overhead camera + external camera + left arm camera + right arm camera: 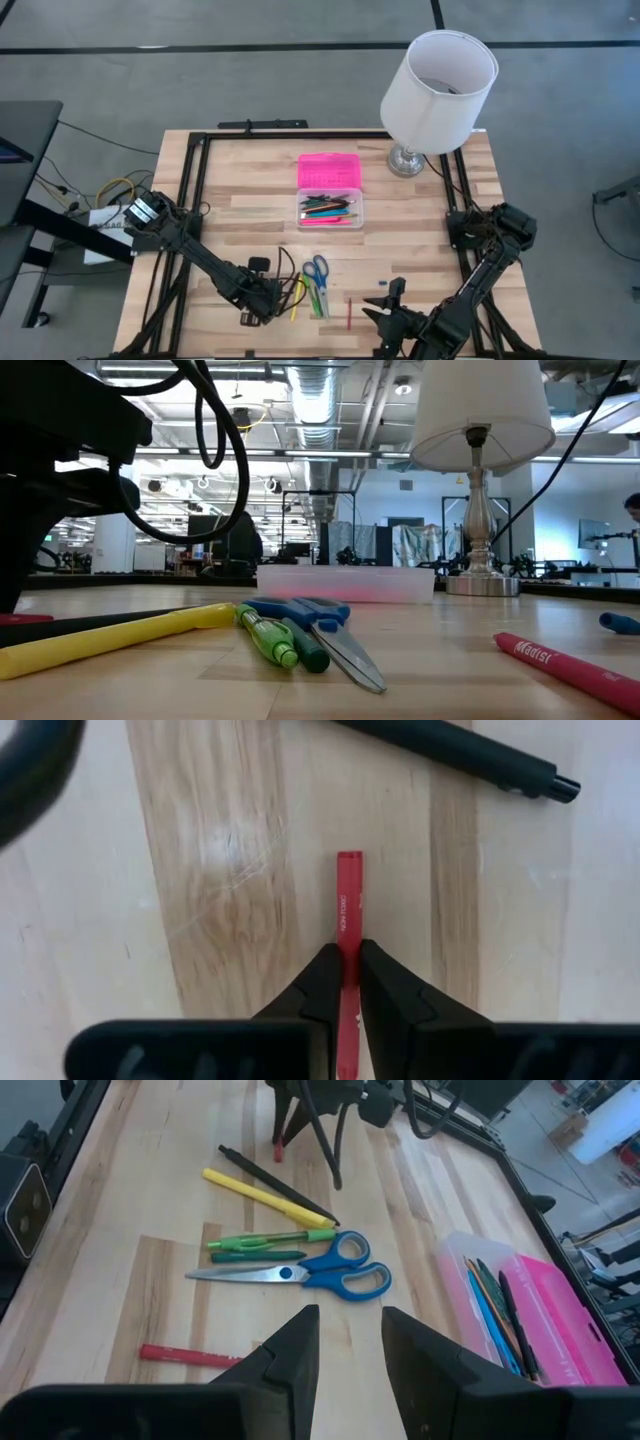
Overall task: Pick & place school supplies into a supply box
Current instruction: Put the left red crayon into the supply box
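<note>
In the high view, the left gripper (247, 318) sits at lower left of the light wooden table (240, 215), its fingers (320, 982) clamped on a red crayon (348, 905) lying flat on the planks, a black pen (460, 752) near it. Just right of it lie a yellow marker (296, 298), green pens (318, 302) and blue-handled scissors (316, 270). Another red crayon (349, 312) lies toward lower centre. At centre the supply box (329, 208) is open, pink lid (328, 170) folded back, pencils inside the clear base. The right gripper (385, 308) hovers at lower right, fingers apart, holding nothing. A white-shaded lamp (437, 85) stands at upper right. Around the table is grey floor; the low view shows an open workshop with ceiling ducts.
</note>
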### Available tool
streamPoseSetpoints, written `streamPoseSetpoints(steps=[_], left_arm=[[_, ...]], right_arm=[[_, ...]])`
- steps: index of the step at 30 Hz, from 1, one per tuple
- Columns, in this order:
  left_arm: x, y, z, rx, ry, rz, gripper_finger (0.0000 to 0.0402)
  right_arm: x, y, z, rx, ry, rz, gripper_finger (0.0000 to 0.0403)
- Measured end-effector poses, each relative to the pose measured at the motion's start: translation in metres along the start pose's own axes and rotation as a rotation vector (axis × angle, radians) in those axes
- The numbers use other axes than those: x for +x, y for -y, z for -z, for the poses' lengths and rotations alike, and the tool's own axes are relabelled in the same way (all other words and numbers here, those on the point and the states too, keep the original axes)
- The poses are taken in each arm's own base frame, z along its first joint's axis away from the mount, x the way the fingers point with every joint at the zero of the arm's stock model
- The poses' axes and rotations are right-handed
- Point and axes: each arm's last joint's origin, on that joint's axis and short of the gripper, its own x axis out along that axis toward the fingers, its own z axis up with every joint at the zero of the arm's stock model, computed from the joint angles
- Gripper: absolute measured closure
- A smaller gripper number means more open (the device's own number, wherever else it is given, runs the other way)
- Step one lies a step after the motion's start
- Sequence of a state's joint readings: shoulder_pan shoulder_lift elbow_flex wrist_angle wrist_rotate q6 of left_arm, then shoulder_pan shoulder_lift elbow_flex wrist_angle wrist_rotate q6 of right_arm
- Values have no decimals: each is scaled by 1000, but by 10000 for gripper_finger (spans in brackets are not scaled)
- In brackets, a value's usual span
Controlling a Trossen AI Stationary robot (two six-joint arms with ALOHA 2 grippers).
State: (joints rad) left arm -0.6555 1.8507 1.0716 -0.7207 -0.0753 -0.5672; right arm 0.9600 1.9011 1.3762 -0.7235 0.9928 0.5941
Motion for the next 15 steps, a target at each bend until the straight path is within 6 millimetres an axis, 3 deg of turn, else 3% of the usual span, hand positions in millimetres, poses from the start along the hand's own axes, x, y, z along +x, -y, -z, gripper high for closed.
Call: streamPoseSetpoints(steps=[10,15], left_arm=[[-21,-1,-10,100,-14,-130,383],[-35,-12,-16,134,-39,-263,383]], right_arm=[[4,3,-1,7,-8,9,296],[8,5,-2,14,-24,2,296]])
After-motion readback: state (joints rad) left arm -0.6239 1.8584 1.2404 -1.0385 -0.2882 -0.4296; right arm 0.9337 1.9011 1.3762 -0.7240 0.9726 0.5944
